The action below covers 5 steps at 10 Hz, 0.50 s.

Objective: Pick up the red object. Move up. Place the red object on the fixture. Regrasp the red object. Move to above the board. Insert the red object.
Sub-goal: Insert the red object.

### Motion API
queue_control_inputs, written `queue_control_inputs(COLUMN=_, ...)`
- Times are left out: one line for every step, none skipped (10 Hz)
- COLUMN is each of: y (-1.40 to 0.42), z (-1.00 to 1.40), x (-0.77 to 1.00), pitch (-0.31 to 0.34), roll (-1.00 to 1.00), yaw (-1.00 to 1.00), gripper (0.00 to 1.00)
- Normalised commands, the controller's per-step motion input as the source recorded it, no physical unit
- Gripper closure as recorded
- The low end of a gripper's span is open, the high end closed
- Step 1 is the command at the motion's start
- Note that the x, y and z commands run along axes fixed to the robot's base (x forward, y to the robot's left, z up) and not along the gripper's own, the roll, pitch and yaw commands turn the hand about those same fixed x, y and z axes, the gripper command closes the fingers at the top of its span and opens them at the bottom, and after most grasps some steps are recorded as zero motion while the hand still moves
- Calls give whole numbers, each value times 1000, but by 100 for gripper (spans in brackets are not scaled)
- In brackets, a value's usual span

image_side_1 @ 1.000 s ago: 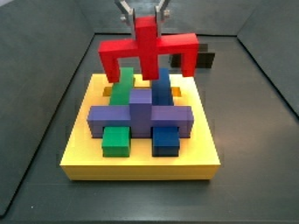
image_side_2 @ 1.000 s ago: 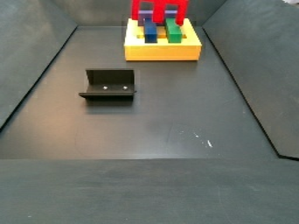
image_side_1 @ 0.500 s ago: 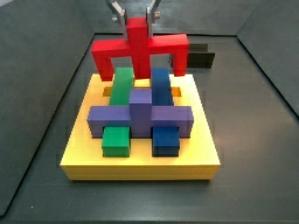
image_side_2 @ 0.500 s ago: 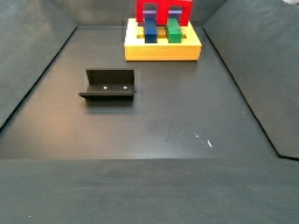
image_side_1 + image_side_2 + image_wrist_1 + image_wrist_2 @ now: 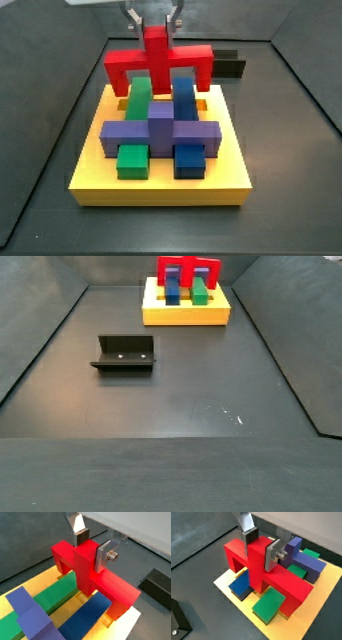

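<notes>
Silver tool [image 5: 93, 546], red object [image 5: 90, 574], yellow board [image 5: 160, 186].

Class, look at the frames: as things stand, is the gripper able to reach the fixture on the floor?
Probably not yet. The gripper is shut on the red object above the yellow board; the fixture itself stands unobstructed.

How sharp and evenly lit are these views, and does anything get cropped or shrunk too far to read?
In both wrist views the red object and gripper are sharp and evenly lit. In a side view the gripper is cropped at the frame edge. In the wider side view the yellow board is small and the fixture blends into the dark floor.
</notes>
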Motion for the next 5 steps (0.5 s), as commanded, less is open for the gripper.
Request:
queue_control_inputs(y=-9, z=0, x=140, pitch=10, roll=0, yaw=0, gripper=100)
queue_control_inputs(y=-3, z=0, x=246, pitch=59, roll=0, yaw=0, gripper=100)
queue_control_inputs(y=0, z=0, x=177, pitch=46, roll=0, yaw=0, gripper=100)
queue_control_inputs(y=0, z=-77, x=37, pitch=0, roll=-37, yaw=0, gripper=100)
queue_control_inputs(y=0, z=-137, x=0, pitch=0, roll=-37, yaw=0, gripper=100)
